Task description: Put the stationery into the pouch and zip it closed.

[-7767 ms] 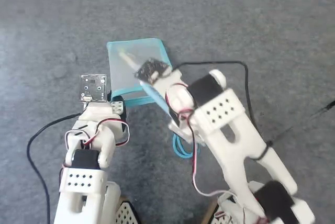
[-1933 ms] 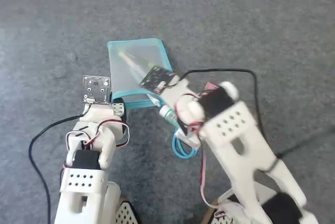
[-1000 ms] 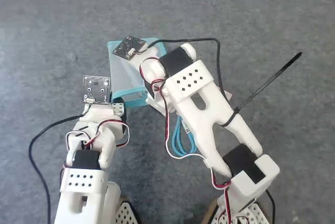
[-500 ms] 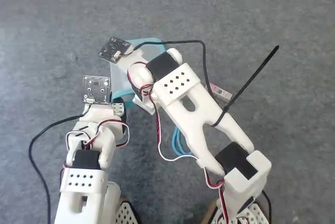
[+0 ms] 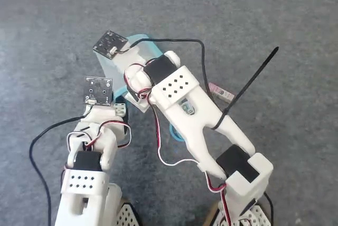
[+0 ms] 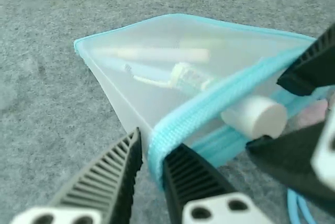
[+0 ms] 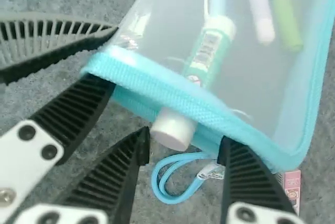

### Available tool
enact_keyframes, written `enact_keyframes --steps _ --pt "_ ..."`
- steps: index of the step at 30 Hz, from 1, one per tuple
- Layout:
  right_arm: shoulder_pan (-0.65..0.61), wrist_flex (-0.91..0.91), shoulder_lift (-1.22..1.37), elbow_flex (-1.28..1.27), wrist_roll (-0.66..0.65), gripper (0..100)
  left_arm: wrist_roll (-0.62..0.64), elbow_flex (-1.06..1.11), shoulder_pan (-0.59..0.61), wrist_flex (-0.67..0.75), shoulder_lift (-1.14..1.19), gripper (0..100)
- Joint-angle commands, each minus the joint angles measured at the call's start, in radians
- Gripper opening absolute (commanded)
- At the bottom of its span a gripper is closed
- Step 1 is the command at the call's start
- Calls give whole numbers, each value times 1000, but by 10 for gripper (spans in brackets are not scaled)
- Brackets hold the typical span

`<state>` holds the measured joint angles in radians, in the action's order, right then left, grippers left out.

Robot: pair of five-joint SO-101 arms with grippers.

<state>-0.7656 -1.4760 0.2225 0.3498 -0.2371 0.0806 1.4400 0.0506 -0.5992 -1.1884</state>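
Note:
A translucent pouch [image 6: 152,77] with a teal zipper edge [image 7: 172,101] lies on the grey carpet [image 5: 274,25]. My left gripper [image 6: 153,148] is shut on the zipper edge at the pouch's corner and is also seen as ribbed black fingers [image 7: 68,111]. Several pens [image 7: 261,9] and a glue stick [image 7: 207,51] lie inside. The glue stick's white end [image 7: 170,130] pokes out of the mouth. My right gripper [image 7: 183,140] stands open astride that end. From above, the right arm [image 5: 179,94] covers most of the pouch [image 5: 138,40].
A blue cord loop [image 7: 172,182] lies just outside the pouch mouth. A pink eraser [image 5: 221,92] rests on the carpet right of the right arm. A black zip tie [image 5: 253,86] juts from that arm. Open carpet lies on all sides.
The right arm has swung left from beside the pouch to over it, bringing the glue stick into the pouch mouth. The left arm has kept still on the pouch corner.

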Motion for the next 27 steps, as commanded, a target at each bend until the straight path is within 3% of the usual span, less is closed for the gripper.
enact_keyframes --steps 1,11,17,22,27 --pt "35 22 -84 51 14 236 -14 -15 3 26 -2 13" --pt "81 -143 -315 43 12 235 -14 -15 2 26 -2 13" --pt "239 -222 -364 -32 12 234 -14 -15 3 26 -2 13" --pt "443 -131 -364 -279 14 217 -12 -36 5 -5 -8 13" --pt "535 68 -320 -557 68 195 -6 -117 -5 -213 -126 13"
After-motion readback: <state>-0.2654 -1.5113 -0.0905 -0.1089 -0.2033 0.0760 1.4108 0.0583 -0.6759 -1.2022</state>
